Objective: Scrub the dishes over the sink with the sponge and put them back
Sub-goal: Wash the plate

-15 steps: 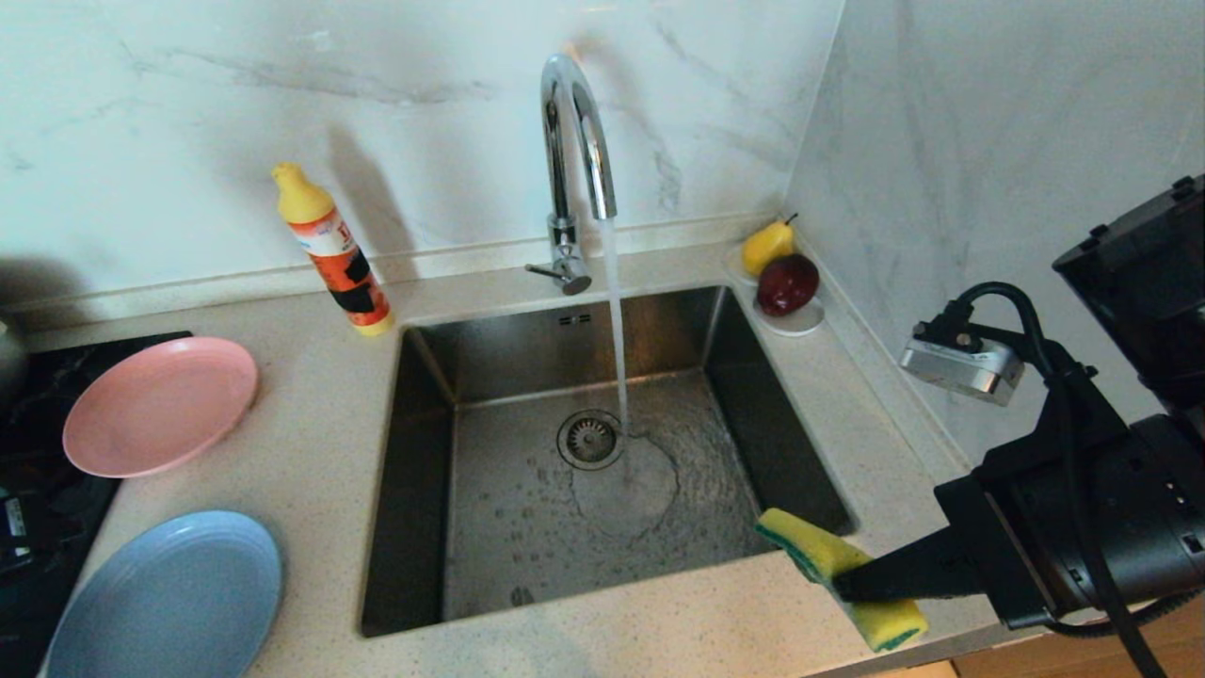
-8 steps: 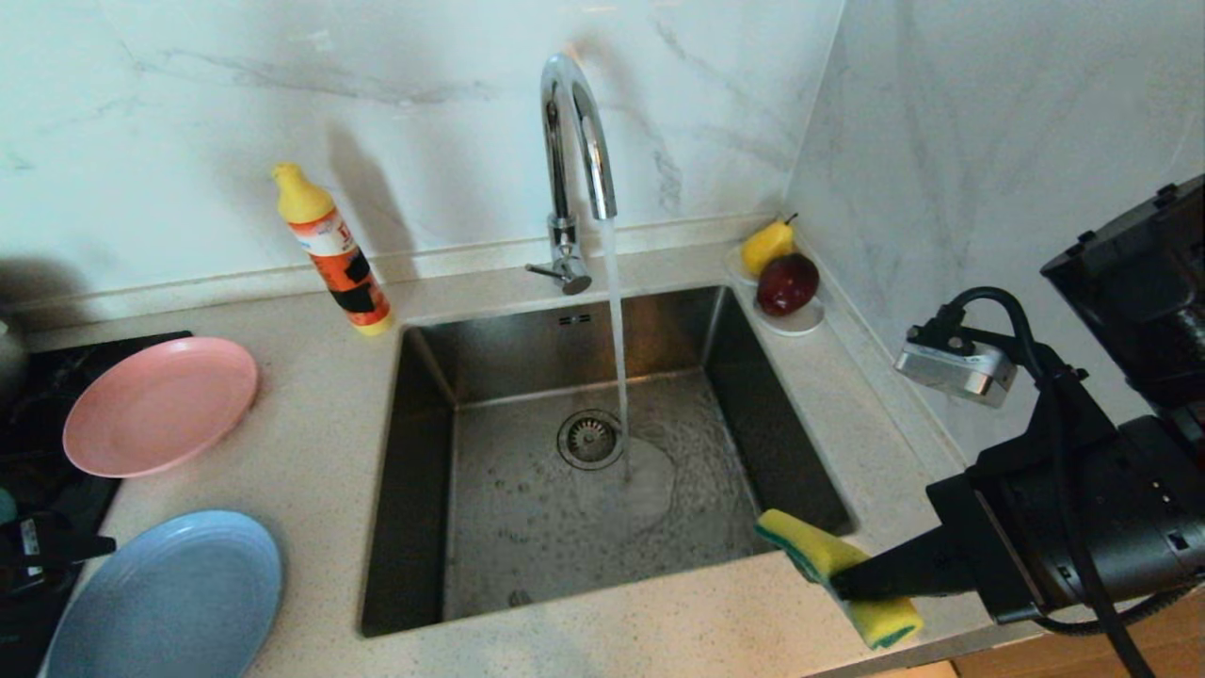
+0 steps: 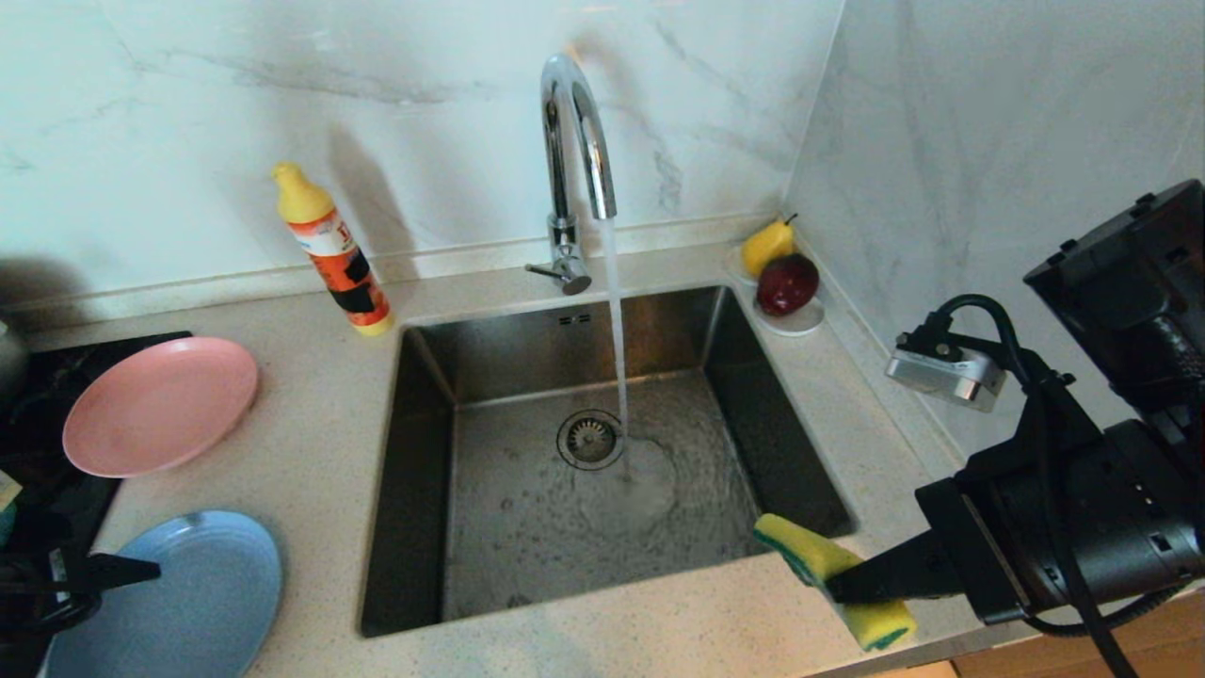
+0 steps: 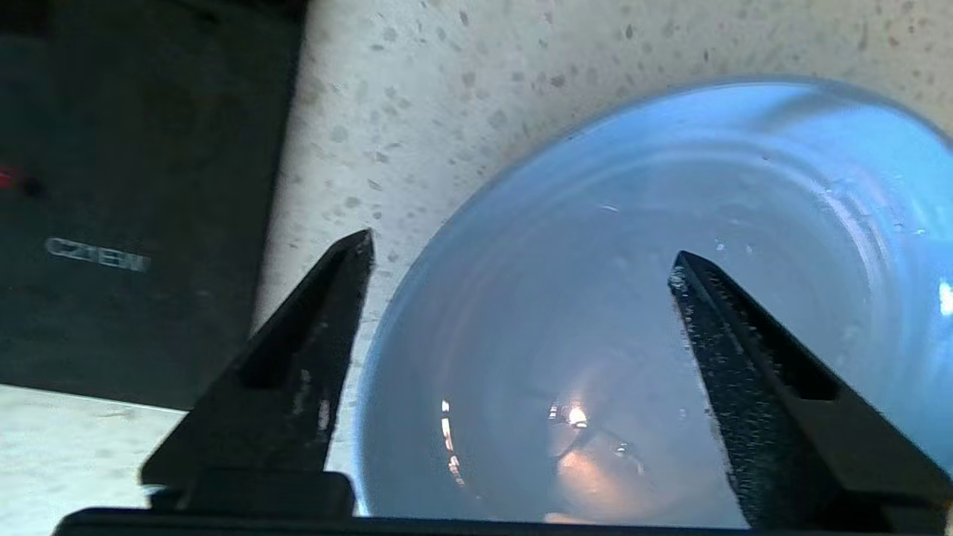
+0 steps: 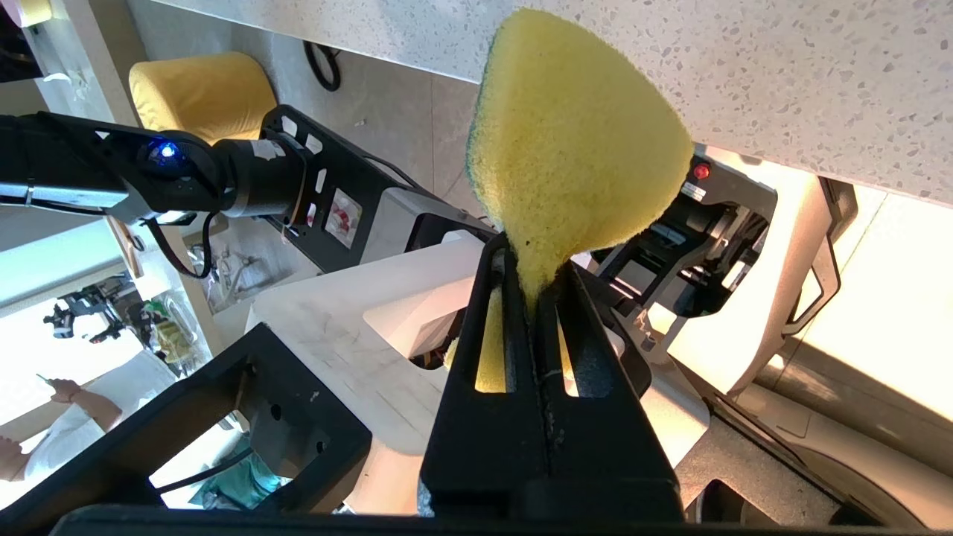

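sponge [image 3: 833, 579]: yellow foam with a thin green scouring face, squashed at its middle by the clenched right gripper [image 3: 847, 589]; it sits over the near right corner of the sink [image 3: 424, 490], above the desk [image 3: 320, 452] edge. in the right wrist view the sponge [image 5: 573, 149] bulges out past the pinched fingers [image 5: 476, 357].

light blue plate [image 3: 179, 593]: round, glossy, lying flat on the desk at the near left. left gripper [image 3: 113, 572]: released, its jaws spread wide, holding nothing; it reaches in from the left edge with one dark fingertip over the plate's left rim. in the left wrist view the light blue plate [image 4: 633, 313] fills the gap between the two black wedge fingers [image 4: 298, 350], one over the speckled desk just beside the rim, the other over the plate's inside.

pink plate [image 3: 160, 405]: matte, round, resting tilted with its left part on the black cooktop [image 3: 56, 508], farther back than the blue one and apart from it.

sink: square, dark brushed steel, round drain strainer [image 3: 590, 439] at centre; the basin holds no dishes, wet floor rippling. tap [image 3: 574, 169]: tall chrome gooseneck at the far rim, a stream of water falling just right of the strainer.

open desk runs between the plates and the sink's left rim; only a narrow strip lies along the near rim.

detergent bottle [image 3: 331, 250]: orange with yellow cap, leaning, far left of the sink. pear [image 3: 767, 245] and dark red apple [image 3: 787, 284] on a white saucer [image 3: 800, 323] in the far right corner, against the marble wall.
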{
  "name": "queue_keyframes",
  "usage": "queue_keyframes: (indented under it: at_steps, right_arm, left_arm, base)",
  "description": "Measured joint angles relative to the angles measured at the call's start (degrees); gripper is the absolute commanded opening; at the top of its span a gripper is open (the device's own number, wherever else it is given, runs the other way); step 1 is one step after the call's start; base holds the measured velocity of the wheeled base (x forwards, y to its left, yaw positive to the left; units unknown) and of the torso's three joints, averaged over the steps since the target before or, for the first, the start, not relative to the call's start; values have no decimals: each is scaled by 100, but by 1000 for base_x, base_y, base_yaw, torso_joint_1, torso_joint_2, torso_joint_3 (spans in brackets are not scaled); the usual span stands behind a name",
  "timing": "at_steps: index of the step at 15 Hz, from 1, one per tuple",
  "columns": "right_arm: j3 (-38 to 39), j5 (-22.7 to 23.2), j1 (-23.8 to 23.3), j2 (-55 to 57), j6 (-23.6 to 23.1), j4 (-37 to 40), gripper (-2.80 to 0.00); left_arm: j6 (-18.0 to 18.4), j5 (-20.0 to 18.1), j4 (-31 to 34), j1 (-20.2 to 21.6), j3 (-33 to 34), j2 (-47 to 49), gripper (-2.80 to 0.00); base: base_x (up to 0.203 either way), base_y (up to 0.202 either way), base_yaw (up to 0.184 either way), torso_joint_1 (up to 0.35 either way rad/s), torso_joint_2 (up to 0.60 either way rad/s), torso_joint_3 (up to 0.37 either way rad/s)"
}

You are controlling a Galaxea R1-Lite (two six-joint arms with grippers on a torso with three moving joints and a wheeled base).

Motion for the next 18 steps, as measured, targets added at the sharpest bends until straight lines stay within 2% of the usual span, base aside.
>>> queue_keyframes:
  at_steps: [3, 9, 12, 15, 18]
  right_arm:
    - [-2, -2, 0, 4, -5, -2, -280]
    - [39, -2, -6, 15, -16, 4, -280]
    - [80, -5, -11, 20, -20, -1, -280]
    - [44, -2, -6, 37, -100, -2, -280]
    - [39, 0, -4, 56, -90, 0, -280]
  left_arm:
    - [-186, -44, 2, -1, -21, 64, 0]
    - [-534, -425, -38, -1, -66, 234, 0]
    - [-571, -526, -52, -9, -100, 307, 0]
    - [-831, -836, -30, -12, -184, 336, 0]
    - [-867, -865, -2, -12, -211, 330, 0]
  base:
    - [0, 0, 0, 0, 0, 0]
    - [0, 0, 0, 0, 0, 0]
    - [0, 0, 0, 0, 0, 0]
    - [0, 0, 0, 0, 0, 0]
    - [0, 0, 0, 0, 0, 0]
